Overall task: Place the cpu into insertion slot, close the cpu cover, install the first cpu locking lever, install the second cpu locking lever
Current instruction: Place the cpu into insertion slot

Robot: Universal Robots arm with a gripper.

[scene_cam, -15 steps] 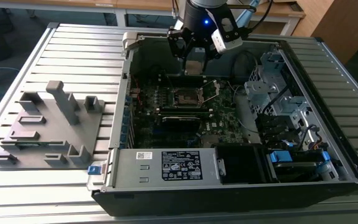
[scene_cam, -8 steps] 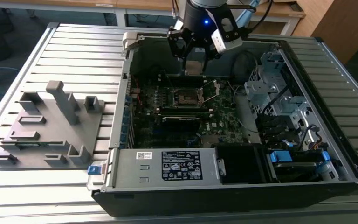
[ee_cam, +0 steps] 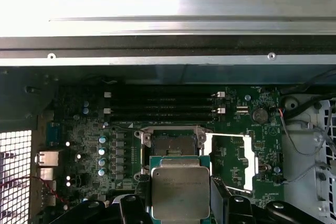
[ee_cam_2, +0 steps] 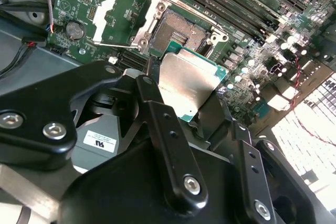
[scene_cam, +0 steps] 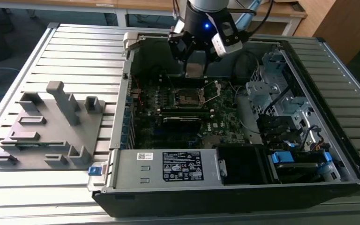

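Note:
The cpu point(ee_cam: 180, 192), a flat square chip with a silver top and green edge, hangs just above the motherboard; my gripper point(ee_cam: 180, 199) is shut on it, black fingers point(ee_cam: 137, 203) at two opposite sides. The insertion slot point(ee_cam: 172, 143) lies open with its dark centre exposed, directly beyond the chip and close to it. The cpu cover point(ee_cam: 231, 161), a silvery frame, is flipped open beside the slot. In the second wrist view the cpu point(ee_cam_2: 189, 85) sits near the slot point(ee_cam_2: 178, 32), with the cover point(ee_cam_2: 123, 11) and a thin lever point(ee_cam_2: 113, 44) alongside. In the exterior view the gripper point(scene_cam: 194, 70) hovers over the slot point(scene_cam: 189, 97).
Long black memory slots point(ee_cam: 163, 106) run beside the socket. The open computer case point(scene_cam: 130, 84) holds a white-labelled grey box point(scene_cam: 167, 166) at the front and a metal drive cage point(scene_cam: 273, 89) with cables on the exterior view's right. A grey fixture point(scene_cam: 48, 126) stands on the table.

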